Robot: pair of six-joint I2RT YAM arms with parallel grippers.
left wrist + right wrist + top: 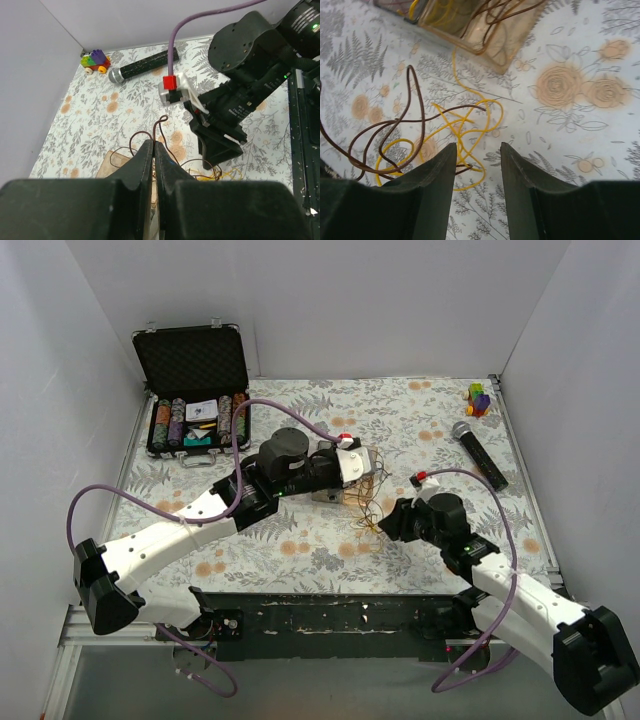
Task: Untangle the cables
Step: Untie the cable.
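The cables (368,502) are a loose tangle of thin yellow and dark brown wires on the floral cloth between my two grippers. My left gripper (357,466) is shut, and in the left wrist view (153,144) its tips pinch a dark brown wire (159,125) that loops up out of them. My right gripper (388,522) is open. In the right wrist view (477,147) it hangs just above the cloth, with yellow wire (470,125) and brown wire (415,105) lying at its left finger (437,170). More wires sit on a tan translucent piece (480,30).
An open black poker chip case (193,390) stands at the back left. A black microphone (480,453) and a coloured brick toy (480,398) lie at the back right; both show in the left wrist view, microphone (145,64), toy (95,61). White walls enclose the table.
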